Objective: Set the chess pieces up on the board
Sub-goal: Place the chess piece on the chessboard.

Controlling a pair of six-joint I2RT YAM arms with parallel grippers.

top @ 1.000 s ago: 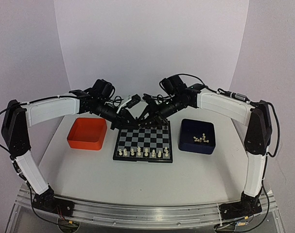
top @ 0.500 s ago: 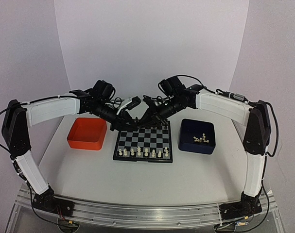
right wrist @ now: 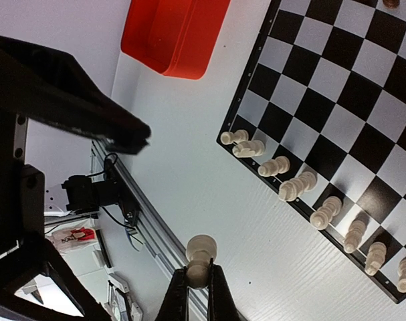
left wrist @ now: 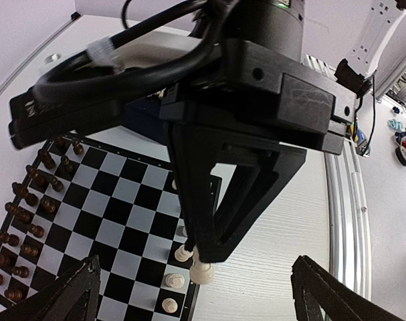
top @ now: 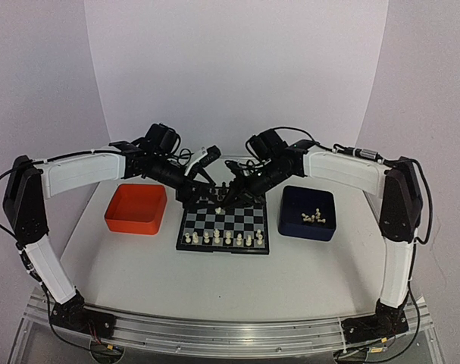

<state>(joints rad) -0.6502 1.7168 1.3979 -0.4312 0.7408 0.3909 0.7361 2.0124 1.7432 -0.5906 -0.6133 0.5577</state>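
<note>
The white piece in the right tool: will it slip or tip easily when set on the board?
Probably light and stiff: the white piece is tiny and looks moulded. The right tool pinches only a narrow part, so it may twist or slip. Slim and tall, it could tip on the board if nudged.

Right gripper [left wrist: 200, 257], centre, tips pinched on a cream chess piece [left wrist: 202, 272] at the edge of the board [left wrist: 116, 200] — dark pieces [left wrist: 25, 231] line its left side, other cream pieces [left wrist: 175, 281] its lower right. Left gripper [left wrist: 196, 264] frames the scene, jaws spread wide.
</note>
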